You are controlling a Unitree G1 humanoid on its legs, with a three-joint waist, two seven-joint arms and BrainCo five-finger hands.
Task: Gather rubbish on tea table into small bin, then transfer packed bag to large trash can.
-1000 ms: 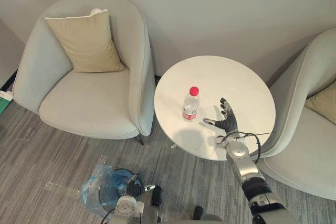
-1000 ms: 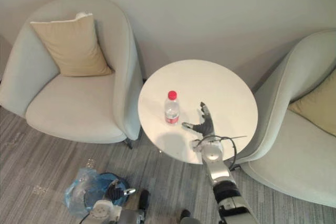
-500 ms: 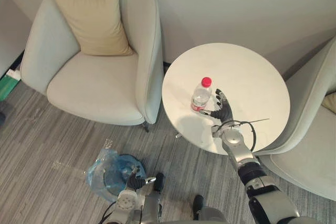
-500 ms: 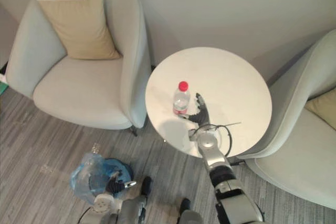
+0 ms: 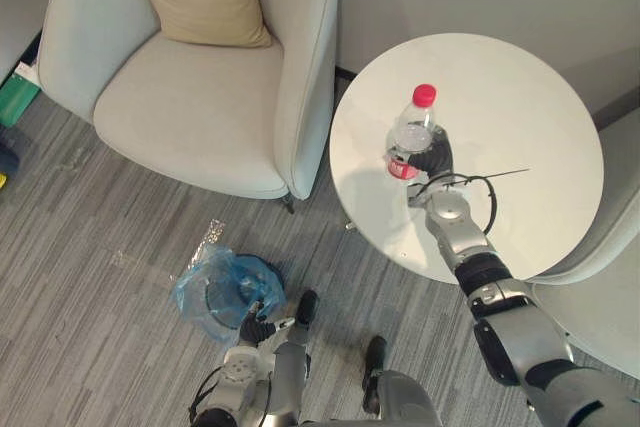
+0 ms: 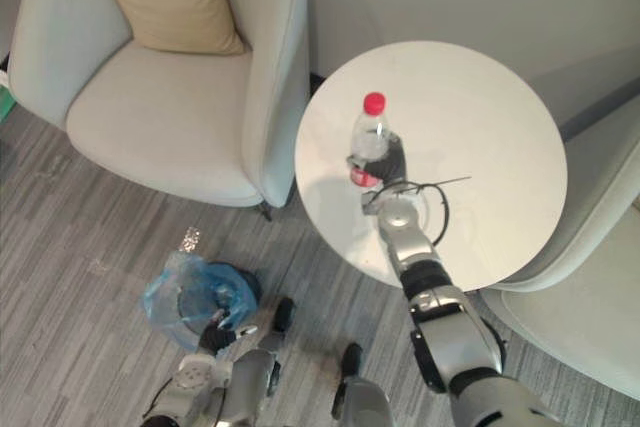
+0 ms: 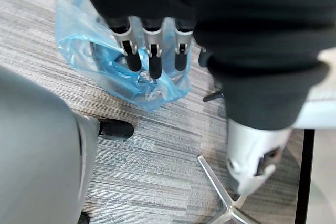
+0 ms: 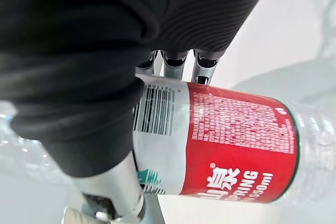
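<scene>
My right hand (image 5: 434,158) wraps the middle of the clear plastic red-capped bottle (image 5: 412,129), upright on the round white tea table (image 5: 530,117), a grip I judge ready for lifting. My left hand (image 7: 150,51), fingers relaxed, hangs above the blue-bagged small bin (image 5: 197,292).

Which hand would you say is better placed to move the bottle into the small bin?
The right hand: it is curled round the bottle on the table; the left hand hangs open by the bin.
</scene>
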